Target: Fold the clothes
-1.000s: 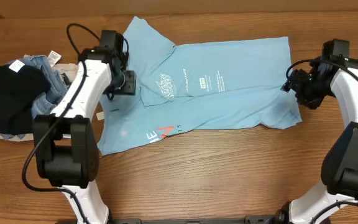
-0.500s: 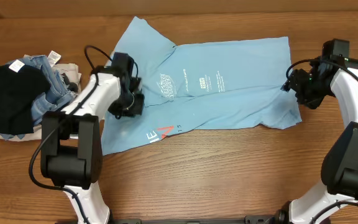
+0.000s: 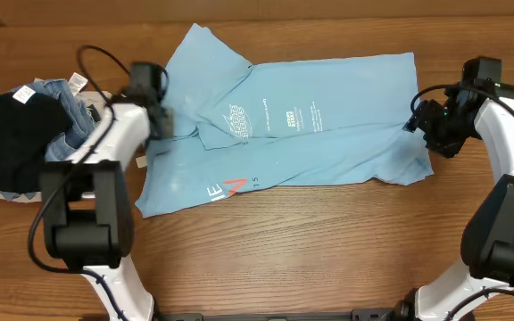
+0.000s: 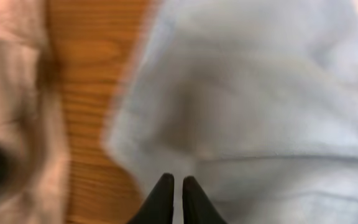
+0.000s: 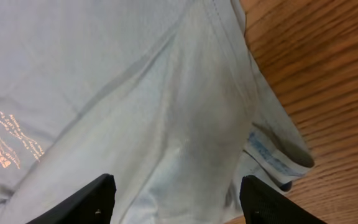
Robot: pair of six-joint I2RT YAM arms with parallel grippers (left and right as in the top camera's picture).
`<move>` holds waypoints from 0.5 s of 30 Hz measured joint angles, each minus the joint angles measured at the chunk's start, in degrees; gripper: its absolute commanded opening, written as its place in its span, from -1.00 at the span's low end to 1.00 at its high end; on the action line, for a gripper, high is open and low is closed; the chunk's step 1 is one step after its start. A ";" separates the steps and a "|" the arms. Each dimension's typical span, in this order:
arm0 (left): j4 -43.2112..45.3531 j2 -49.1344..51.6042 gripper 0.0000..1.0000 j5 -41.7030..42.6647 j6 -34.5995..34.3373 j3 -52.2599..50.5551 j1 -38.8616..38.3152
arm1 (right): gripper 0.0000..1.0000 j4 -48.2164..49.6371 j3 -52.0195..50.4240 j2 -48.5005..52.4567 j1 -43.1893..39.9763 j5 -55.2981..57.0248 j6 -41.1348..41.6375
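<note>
On the T-shirt [image 3: 328, 134], just below the round white logo [image 3: 237, 122]: big letters [image 3: 226, 189], reading as a white E and a red V-like stroke (or a bar-less A, hard to say), then tiny white characters too small to read. Right of the logo: small white print [image 3: 294, 118], illegible. Far left of the logo: white tags [image 3: 78, 81] on a denim pile [image 3: 56, 94], unreadable. In the right wrist view: faint print lines [image 5: 5, 146], illegible too.

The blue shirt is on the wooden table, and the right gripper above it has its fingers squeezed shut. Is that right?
Not quite. The right gripper has its fingers wide apart, not squeezed shut, as the right wrist view shows. The blue shirt is on the wooden table, below it.
</note>
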 measured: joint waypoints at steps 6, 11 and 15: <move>-12.85 -0.39 -0.88 12.02 5.18 13.90 0.87 | 0.36 -0.11 0.00 0.00 0.00 -0.02 -0.02; -14.34 -0.57 -0.91 19.02 13.94 9.09 -5.29 | 0.36 0.13 0.00 0.00 0.00 0.00 0.02; -10.45 -0.42 -0.91 21.03 19.02 0.87 -10.58 | 0.36 0.22 0.00 0.00 0.00 -0.02 0.00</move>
